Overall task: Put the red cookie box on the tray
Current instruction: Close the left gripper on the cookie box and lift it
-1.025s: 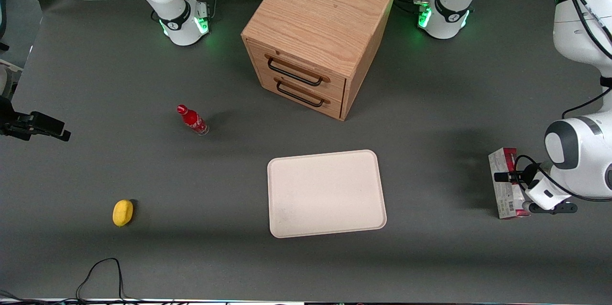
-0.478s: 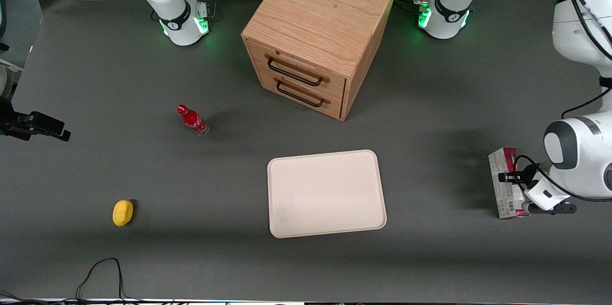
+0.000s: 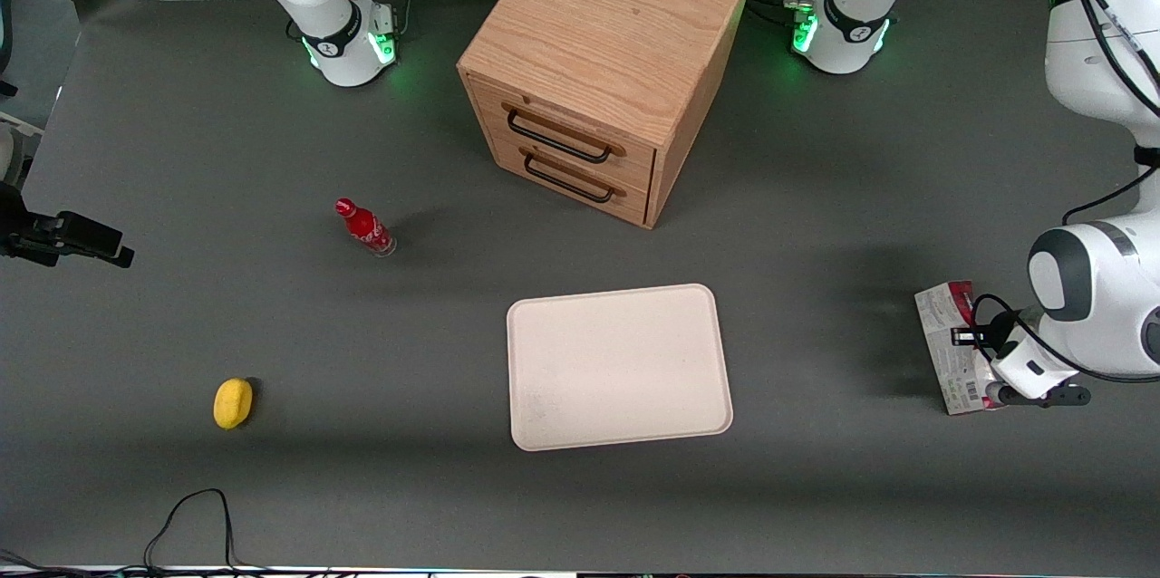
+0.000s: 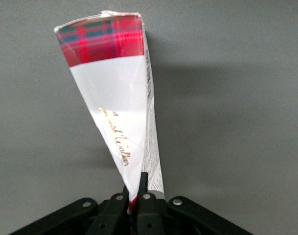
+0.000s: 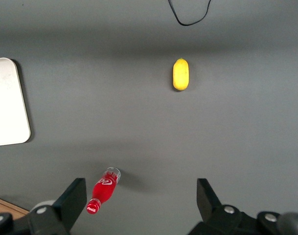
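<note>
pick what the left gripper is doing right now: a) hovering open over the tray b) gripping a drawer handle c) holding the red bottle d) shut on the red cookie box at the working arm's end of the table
d: the left wrist view shows the gripper pinched on the red cookie box, well away from the tray.

even overhead light, soft shadows, sharp focus, mild glare on the red cookie box (image 4: 117, 105)
</note>
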